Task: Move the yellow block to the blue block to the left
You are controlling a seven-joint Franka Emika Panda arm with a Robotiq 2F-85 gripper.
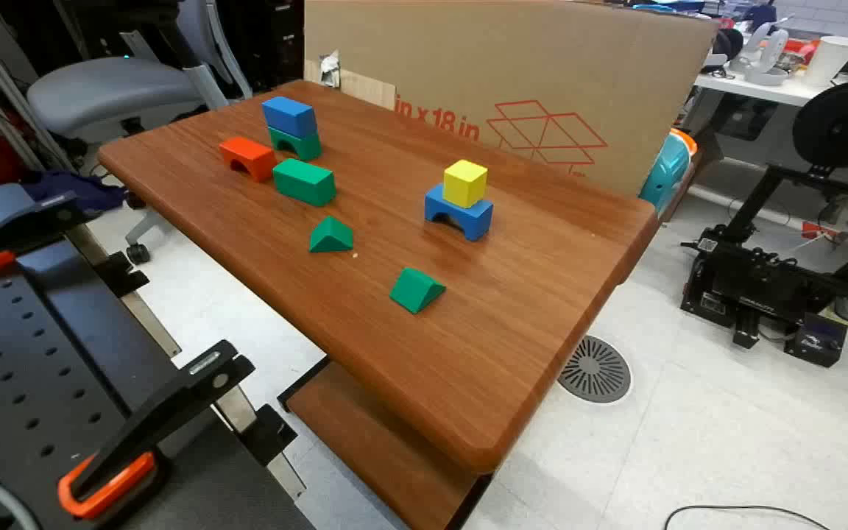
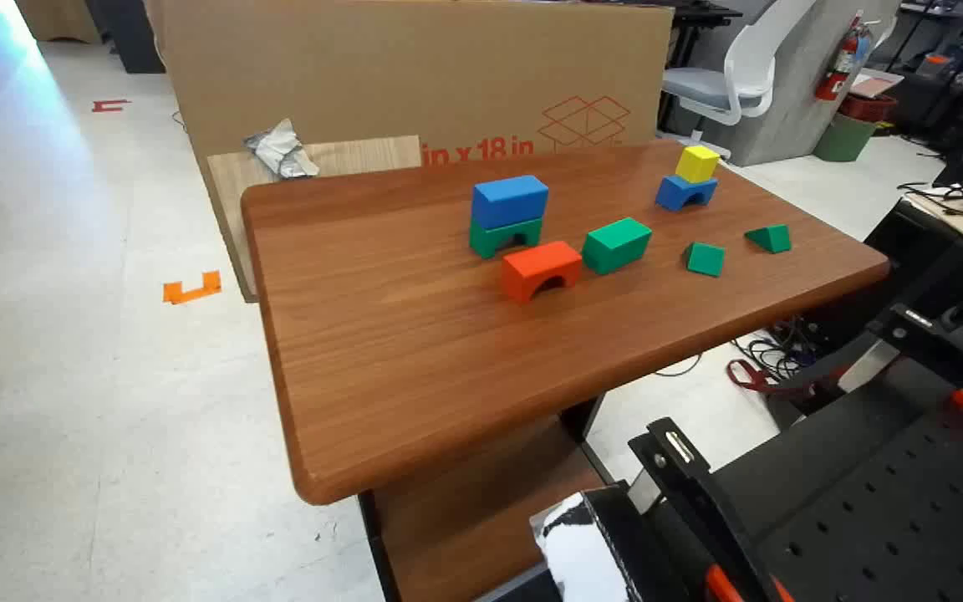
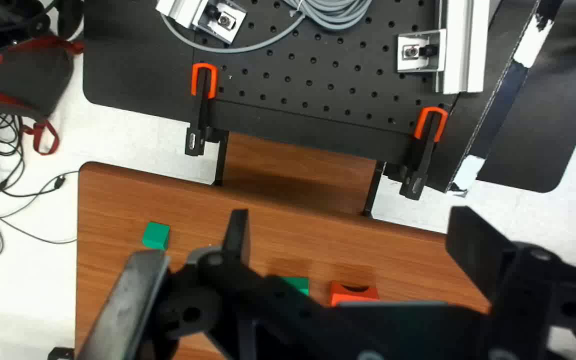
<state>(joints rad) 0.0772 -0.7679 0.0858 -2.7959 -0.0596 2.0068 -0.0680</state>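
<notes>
Red print (image 1: 436,120) on the cardboard (image 1: 431,51) reads "in x 18 in" in both exterior views, beside a box drawing (image 1: 546,132).

Yellow block (image 1: 465,184) showed plain bright yellow. Blue block (image 1: 290,116) and blue arch (image 1: 474,218) were both unpatterned blue. Green arch (image 1: 305,145), green oblong (image 1: 305,182) and green wedges (image 1: 331,237) (image 1: 416,291) shared an emerald tone; orange-red arch (image 1: 251,153) was likewise plain. Tabletop (image 1: 497,331) was reddish brown, streaked with darker grain. Cardboard sheet (image 1: 512,59) was tan, printed with red letters and outlines. Perforated plate (image 3: 318,92) was black, dotted in rows; clamps (image 3: 200,107) (image 3: 424,152) were black, orange at one end. Gripper (image 3: 350,220) looked mostly black.
</notes>
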